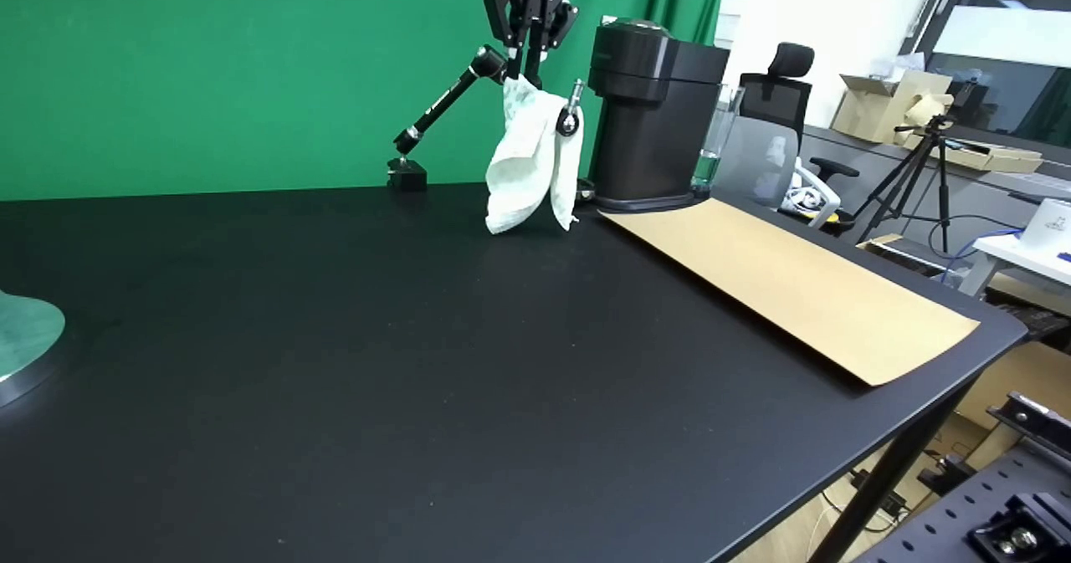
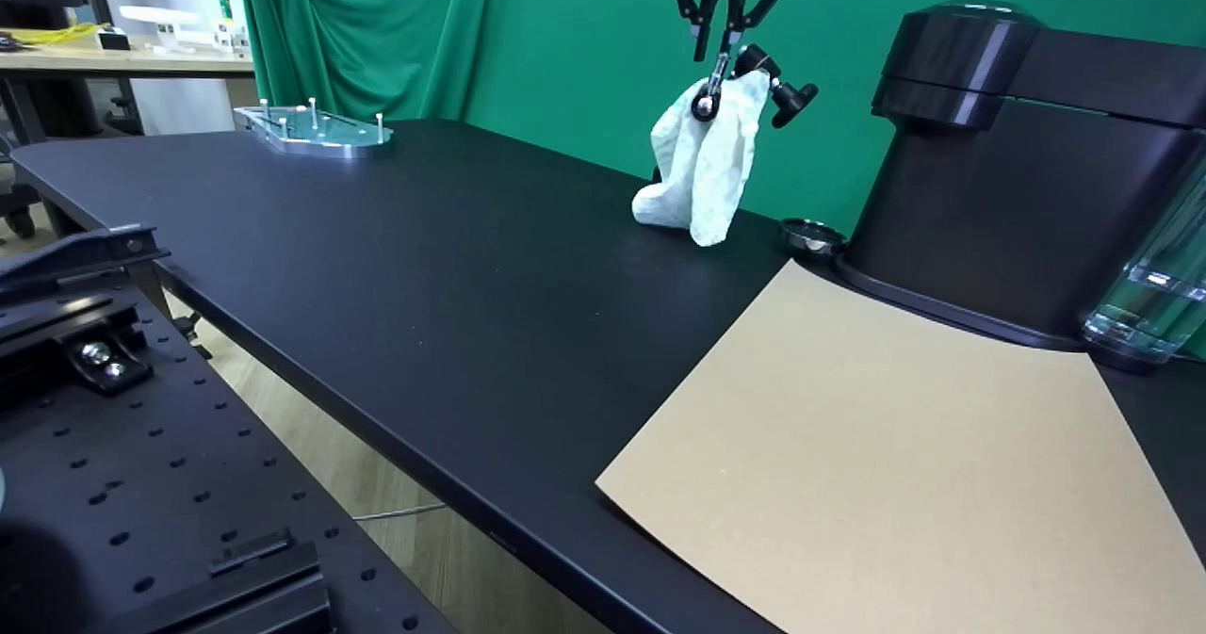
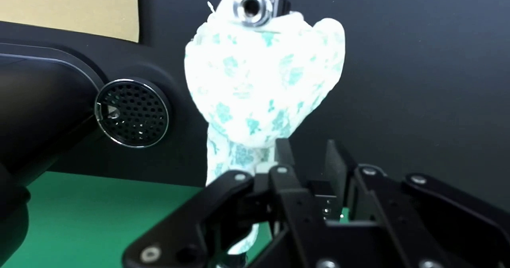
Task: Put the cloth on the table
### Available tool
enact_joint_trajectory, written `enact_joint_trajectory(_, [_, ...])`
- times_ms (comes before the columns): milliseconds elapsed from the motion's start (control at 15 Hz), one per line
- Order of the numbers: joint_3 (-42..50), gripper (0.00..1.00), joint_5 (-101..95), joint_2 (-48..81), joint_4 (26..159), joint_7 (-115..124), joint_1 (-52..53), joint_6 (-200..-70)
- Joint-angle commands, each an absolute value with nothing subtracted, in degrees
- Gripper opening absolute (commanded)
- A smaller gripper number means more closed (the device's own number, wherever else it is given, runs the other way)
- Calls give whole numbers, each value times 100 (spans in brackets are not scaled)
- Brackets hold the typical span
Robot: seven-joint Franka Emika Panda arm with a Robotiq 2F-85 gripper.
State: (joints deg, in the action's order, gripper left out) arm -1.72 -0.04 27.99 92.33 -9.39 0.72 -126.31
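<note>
One counter (image 2: pixel 415 267): along one edge, one coffee machine (image 2: pixel 1027 205), one round tray (image 3: pixel 133 114) and one jointed stand (image 1: pixel 448 101); by an end edge, one clear plate (image 2: pixel 330 138) with four posts (image 2: pixel 380 129); near a corner, one tan sheet (image 2: pixel 895 483). One cloth (image 3: pixel 259 81), one end effector (image 3: pixel 308 145) with two fingers (image 3: pixel 284 153).

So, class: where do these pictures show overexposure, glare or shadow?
In the wrist view, the cloth looks largely washed out to white; in an exterior view, pale glare streaks the black machine; in both exterior views, a shadow lies along an edge of the brown sheet.
</note>
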Motion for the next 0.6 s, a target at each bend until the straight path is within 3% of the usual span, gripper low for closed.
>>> enact_joint_trajectory(0, [-84,60,-43,2537,9466,-677,21,-12578])
enact_joint_trajectory(333, [55,94,-60,2454,9638,-582,-58,-12516])
enact_joint_trajectory(533, [98,100,-58,2523,9633,-536,-95,-12408])
